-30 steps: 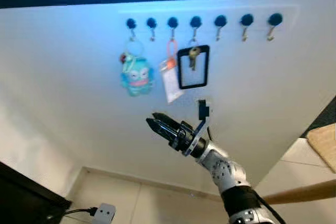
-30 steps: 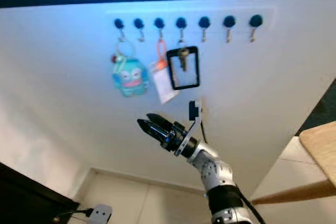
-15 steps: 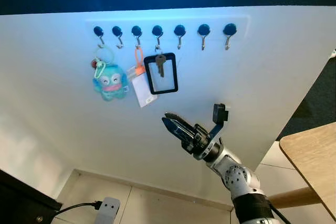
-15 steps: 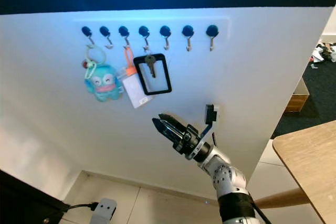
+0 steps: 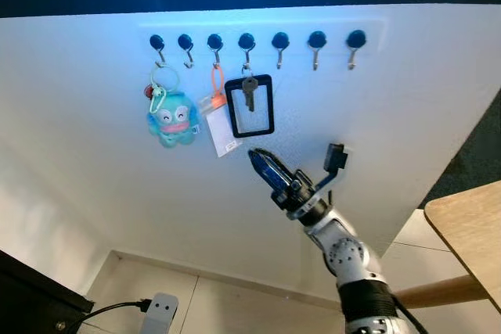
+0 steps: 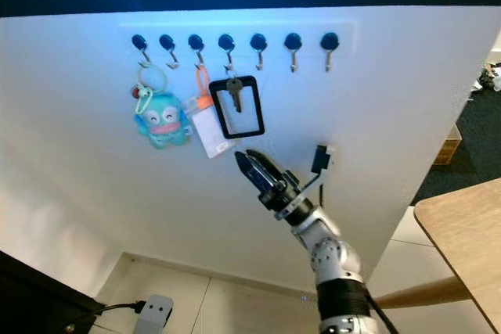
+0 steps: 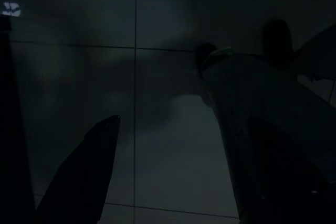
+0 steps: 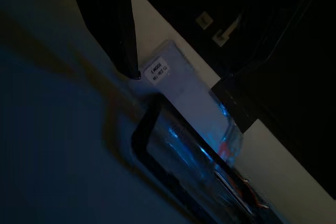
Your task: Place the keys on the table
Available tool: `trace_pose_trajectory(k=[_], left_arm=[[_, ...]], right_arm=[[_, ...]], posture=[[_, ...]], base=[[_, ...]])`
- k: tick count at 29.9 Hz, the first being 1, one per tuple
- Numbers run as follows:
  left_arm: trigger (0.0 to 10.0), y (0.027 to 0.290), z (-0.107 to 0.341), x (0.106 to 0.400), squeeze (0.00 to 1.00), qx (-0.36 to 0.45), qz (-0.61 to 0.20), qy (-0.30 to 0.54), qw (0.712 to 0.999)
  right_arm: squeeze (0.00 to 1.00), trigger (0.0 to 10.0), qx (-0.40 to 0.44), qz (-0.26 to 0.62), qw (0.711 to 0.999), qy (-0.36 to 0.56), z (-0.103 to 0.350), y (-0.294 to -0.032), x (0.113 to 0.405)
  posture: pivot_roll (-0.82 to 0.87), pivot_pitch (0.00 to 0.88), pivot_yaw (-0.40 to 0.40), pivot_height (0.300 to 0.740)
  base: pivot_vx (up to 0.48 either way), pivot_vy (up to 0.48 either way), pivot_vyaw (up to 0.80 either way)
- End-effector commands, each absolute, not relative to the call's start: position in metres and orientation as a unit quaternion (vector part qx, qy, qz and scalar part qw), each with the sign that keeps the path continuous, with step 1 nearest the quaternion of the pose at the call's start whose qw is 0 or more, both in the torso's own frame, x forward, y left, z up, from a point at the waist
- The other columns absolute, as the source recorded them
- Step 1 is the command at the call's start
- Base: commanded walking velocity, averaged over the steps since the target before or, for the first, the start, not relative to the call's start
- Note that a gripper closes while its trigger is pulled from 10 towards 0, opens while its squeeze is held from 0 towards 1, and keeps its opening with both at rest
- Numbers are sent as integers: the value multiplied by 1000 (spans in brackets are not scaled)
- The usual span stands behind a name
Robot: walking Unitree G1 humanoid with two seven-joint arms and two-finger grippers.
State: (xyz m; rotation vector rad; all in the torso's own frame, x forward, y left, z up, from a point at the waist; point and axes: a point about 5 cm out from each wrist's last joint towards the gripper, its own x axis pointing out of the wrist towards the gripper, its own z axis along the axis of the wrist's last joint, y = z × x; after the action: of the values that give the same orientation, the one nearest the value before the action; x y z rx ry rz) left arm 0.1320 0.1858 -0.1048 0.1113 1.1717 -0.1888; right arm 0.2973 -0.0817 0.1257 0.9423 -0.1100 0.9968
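reaching for the hung key

right gripper (image 5: 264, 165) raised toward the wall, fingers apart and holding nothing, tips just below the black frame (image 5: 250, 106). key (image 5: 249, 92) hangs from the fourth hook (image 5: 246, 41) of the row, inside that frame; white tag (image 5: 218, 124) and blue plush charm (image 5: 172, 117) to its left. bench (image 5: 470, 228) corner far right. judgement: keep the fingers apart, come up around the frame's lower edge, lift clear of the hook before pulling away. left gripper idle in shade, fingers cannot be told.

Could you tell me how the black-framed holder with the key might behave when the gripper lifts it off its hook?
The black holder hangs freely from one hook, so it will probably swing when nudged. The key dangles loose inside and may jingle or twist. It looks thin and likely light for the right gripper.
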Motion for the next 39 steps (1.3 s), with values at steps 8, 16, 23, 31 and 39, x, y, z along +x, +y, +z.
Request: trace_pose_trajectory(k=[8, 16, 23, 31, 39], left_arm=[[10000, 187, -109, 118, 0, 47, -86, 572, 814], [10000, 187, -109, 118, 0, 45, -85, 572, 815], [10000, 187, -109, 118, 0, 44, -85, 572, 815], [10000, 187, -109, 118, 0, 44, -86, 572, 814], [10000, 187, -109, 118, 0, 45, -86, 573, 814]], right_arm=[[0, 10000, 435, 466, 767, -80, 143, -73, 306], [0, 10000, 439, 461, 766, -92, 148, -75, 309], [0, 10000, 439, 451, 771, -99, 150, -79, 310], [0, 10000, 438, 439, 779, -96, 145, -85, 308], [0, 10000, 436, 425, 788, -89, 139, -89, 308]], posture=[[-123, 55, 107, 740], [-123, 55, 107, 740], [-123, 55, 107, 740], [-124, 59, 109, 740], [-125, 59, 112, 740]], base=[[0, 0, 0], [0, 0, 0], [0, 0, 0], [0, 0, 0], [0, 0, 0]])
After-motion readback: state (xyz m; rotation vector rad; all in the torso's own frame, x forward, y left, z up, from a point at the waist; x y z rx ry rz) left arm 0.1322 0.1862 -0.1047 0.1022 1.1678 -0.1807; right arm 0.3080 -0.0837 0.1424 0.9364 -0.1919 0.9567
